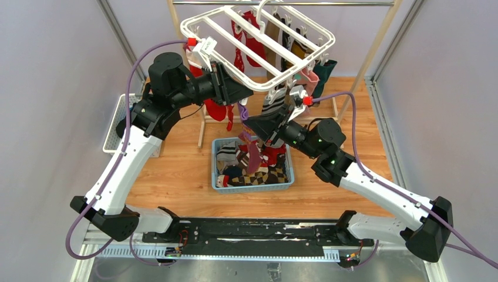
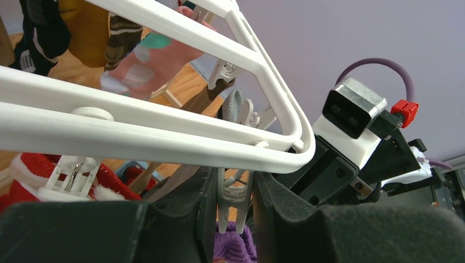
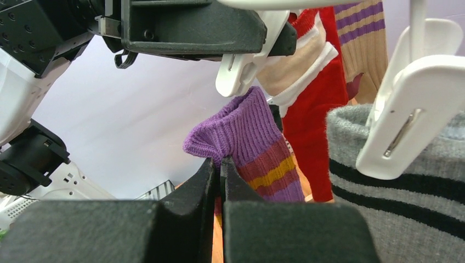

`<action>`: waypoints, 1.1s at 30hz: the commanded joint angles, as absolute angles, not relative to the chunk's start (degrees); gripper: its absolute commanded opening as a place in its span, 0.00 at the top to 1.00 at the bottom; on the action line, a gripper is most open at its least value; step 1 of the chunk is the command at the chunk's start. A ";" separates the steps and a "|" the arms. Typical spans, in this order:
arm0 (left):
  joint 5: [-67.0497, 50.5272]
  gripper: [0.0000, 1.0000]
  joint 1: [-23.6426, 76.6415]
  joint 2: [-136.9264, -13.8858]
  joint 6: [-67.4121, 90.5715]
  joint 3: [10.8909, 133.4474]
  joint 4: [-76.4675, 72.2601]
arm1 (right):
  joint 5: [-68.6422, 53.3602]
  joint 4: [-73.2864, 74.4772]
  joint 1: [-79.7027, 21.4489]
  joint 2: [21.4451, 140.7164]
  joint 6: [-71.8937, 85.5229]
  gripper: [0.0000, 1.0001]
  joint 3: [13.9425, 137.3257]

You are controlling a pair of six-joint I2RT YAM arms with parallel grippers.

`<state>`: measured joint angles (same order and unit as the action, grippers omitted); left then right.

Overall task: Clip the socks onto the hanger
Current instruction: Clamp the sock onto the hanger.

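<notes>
The white grid hanger (image 1: 258, 41) hangs at the back with several socks clipped to it. My left gripper (image 1: 238, 88) is shut on one white clip (image 2: 236, 197) under the hanger's near bar (image 2: 164, 137), its pads pressing both sides of the clip. My right gripper (image 3: 220, 164) is shut on a purple sock with red and yellow stripes (image 3: 247, 131). It holds the sock's cuff up just below that clip (image 3: 241, 74). The sock's purple cuff shows under the clip in the left wrist view (image 2: 236, 246). The sock hangs down over the basket (image 1: 252, 147).
A blue basket (image 1: 215, 170) with several loose socks sits on the wooden floor below the hanger. A red sock with a white cuff (image 3: 312, 109) and a clipped grey striped sock (image 3: 395, 197) hang close by. A white wire basket (image 1: 117, 123) is at the left. The wooden rail frame (image 1: 376, 47) stands behind.
</notes>
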<state>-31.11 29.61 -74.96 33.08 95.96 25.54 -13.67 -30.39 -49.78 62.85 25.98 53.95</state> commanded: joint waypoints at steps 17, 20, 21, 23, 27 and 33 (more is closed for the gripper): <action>-32.29 1.00 29.62 -74.37 33.75 96.35 23.91 | -13.16 -35.68 -47.74 61.48 27.19 1.00 54.60; -32.13 1.00 29.62 -74.35 33.60 96.33 23.87 | -13.47 -36.04 -47.32 60.97 27.54 1.00 54.28; -32.09 1.00 29.61 -74.35 33.58 96.41 23.89 | -13.45 -36.11 -47.17 60.81 27.66 1.00 54.15; -32.08 1.00 29.62 -74.29 33.53 96.39 23.76 | -13.52 -36.20 -46.82 60.51 27.97 1.00 54.03; -32.03 1.00 29.62 -74.33 33.54 96.46 23.73 | -14.66 -37.20 -46.20 60.38 29.17 1.00 53.67; -31.78 1.00 29.62 -74.30 33.11 96.44 23.76 | -16.21 -38.28 -45.36 60.27 30.87 1.00 53.59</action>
